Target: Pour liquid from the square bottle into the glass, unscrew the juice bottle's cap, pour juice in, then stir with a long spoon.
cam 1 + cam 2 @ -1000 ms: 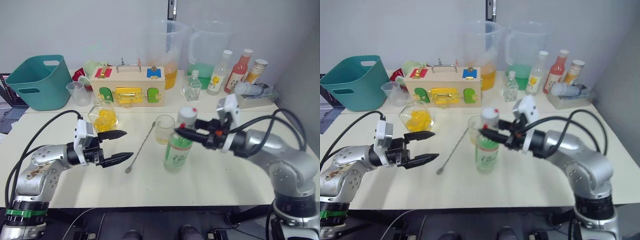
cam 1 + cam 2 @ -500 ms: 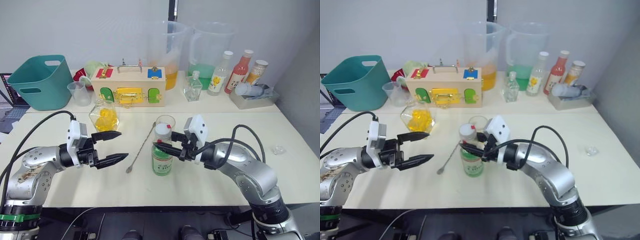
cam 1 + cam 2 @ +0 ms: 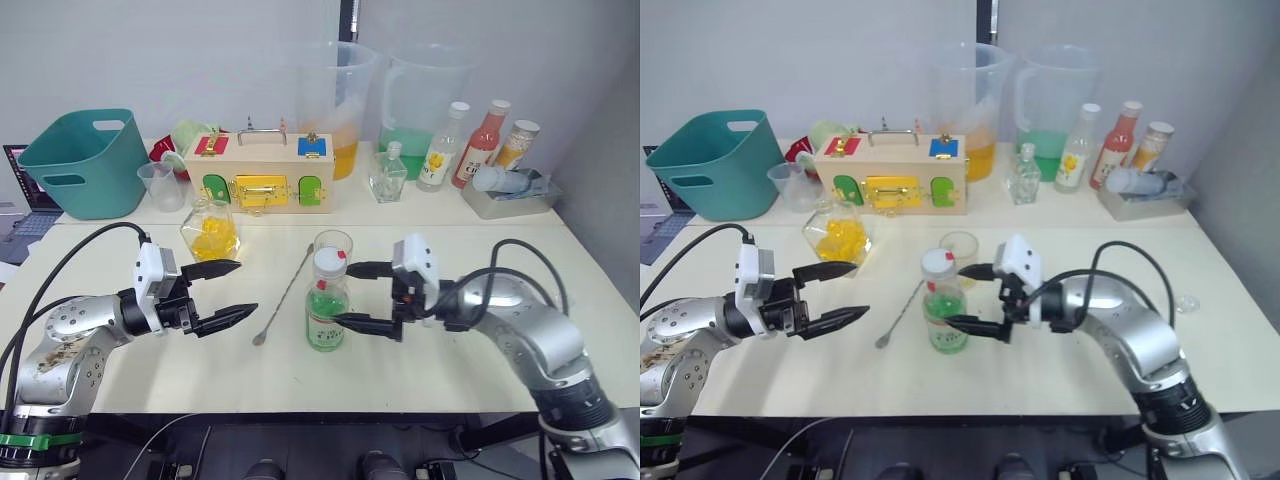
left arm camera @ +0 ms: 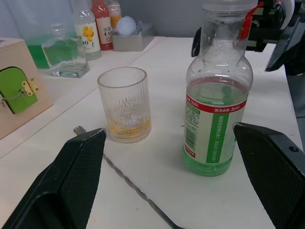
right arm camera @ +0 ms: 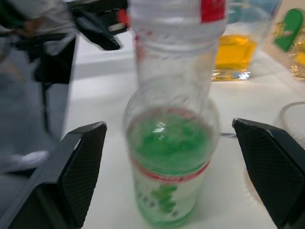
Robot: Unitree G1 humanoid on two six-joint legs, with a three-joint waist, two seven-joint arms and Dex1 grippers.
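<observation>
The juice bottle (image 3: 326, 310) stands upright on the table with its white cap (image 3: 328, 260) on, greenish liquid in its lower half. My right gripper (image 3: 343, 294) is open, its fingers on both sides of the bottle and off it. The glass (image 3: 332, 248) stands right behind the bottle, with a little amber liquid (image 4: 125, 129) at its bottom. The long spoon (image 3: 283, 295) lies slanted on the table left of the bottle. My left gripper (image 3: 246, 287) hovers open and empty left of the spoon. The square bottle (image 3: 209, 232) with yellow liquid stands behind my left gripper.
A wooden latch box (image 3: 256, 182), a teal basket (image 3: 75, 165), two big pitchers (image 3: 335, 105), a small green-liquid bottle (image 3: 388, 175), several other bottles (image 3: 480, 145) and a grey tray (image 3: 515, 195) line the back. A clear measuring cup (image 3: 160, 187) stands beside the basket.
My right gripper brought the juice bottle down and left onto the table, then opened and let it go. The left gripper stayed open in place. The camera shifted slightly.
</observation>
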